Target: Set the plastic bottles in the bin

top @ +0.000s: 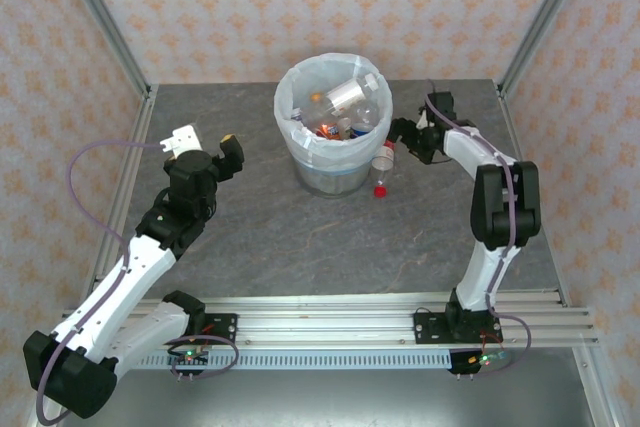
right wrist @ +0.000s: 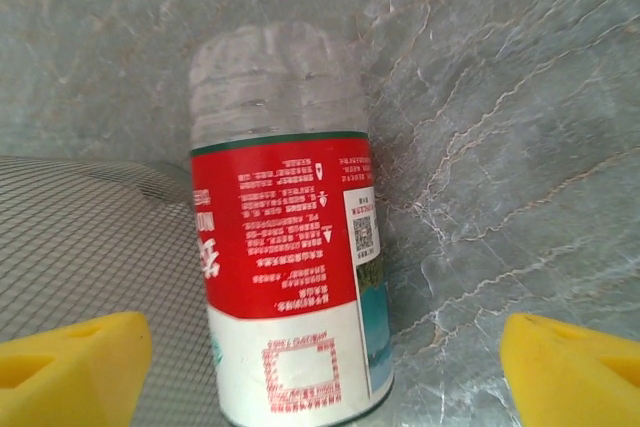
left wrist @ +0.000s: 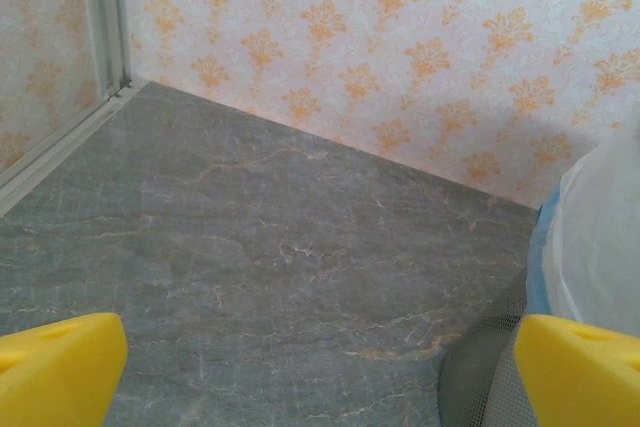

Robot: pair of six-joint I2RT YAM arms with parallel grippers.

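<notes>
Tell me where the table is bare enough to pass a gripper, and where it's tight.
Widest bare patch: the table in front of the bin, down to the near rail. Also free: the far-left corner, bordered by the left gripper, wall and bin. Crowded: right of the bin, where a red-labelled bottle lies between it and the right gripper.

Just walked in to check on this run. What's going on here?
Two robot arms are clearing plastic bottles into the bin. Several bottles already lie inside it. One red-labelled bottle lies on the table beside the bin's right side. The right gripper hovers above this bottle with its jaws open, a gap on each side, so nothing is gripped yet. The left gripper hangs open and empty over the table left of the bin.
</notes>
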